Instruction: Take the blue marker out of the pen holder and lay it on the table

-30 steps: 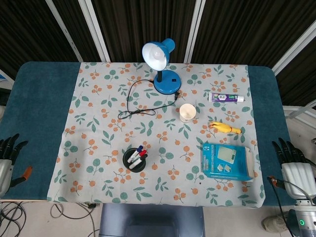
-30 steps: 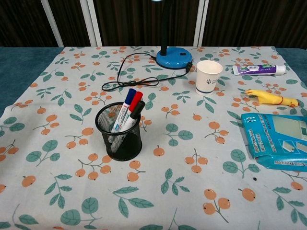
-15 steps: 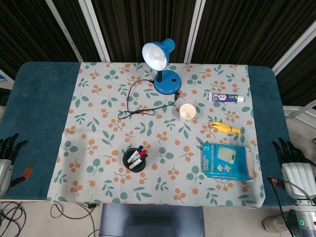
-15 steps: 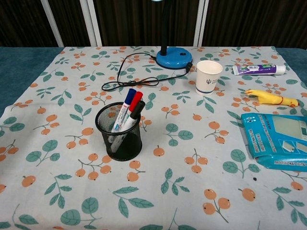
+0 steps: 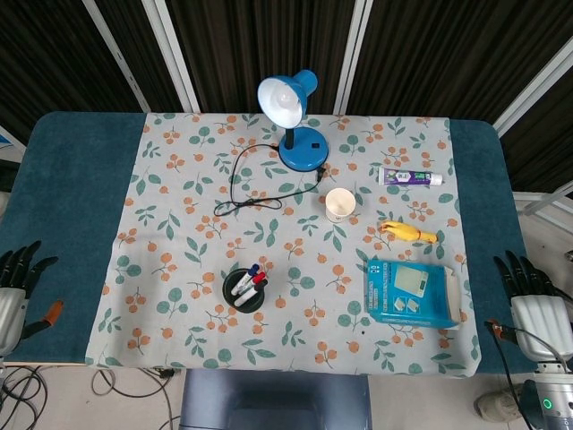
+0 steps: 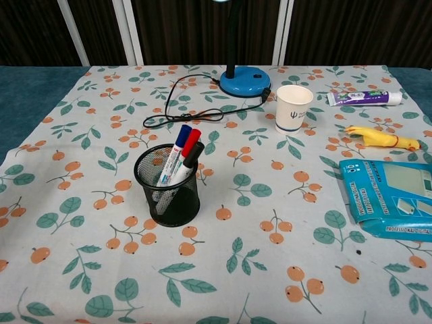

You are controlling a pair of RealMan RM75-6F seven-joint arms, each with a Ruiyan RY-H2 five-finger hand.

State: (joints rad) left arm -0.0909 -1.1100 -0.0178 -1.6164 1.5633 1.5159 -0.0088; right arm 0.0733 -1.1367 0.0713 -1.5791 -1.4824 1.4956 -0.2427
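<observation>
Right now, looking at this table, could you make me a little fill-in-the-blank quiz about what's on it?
1. The blue marker stands inside the black mesh ____.
2. The paper cup sits just right of the blue ____.
3. The marker between the blue and black ones has a ____ cap.
4. The left hand and right hand hold ____.

Missing words: pen holder; lamp; red; nothing

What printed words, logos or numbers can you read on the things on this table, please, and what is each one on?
Paper cup: a dark trident-like logo, no words legible.
Toothpaste tube: print too blurred to read.
Blue box: white lettering too small to read.
Markers: label print illegible.
</observation>
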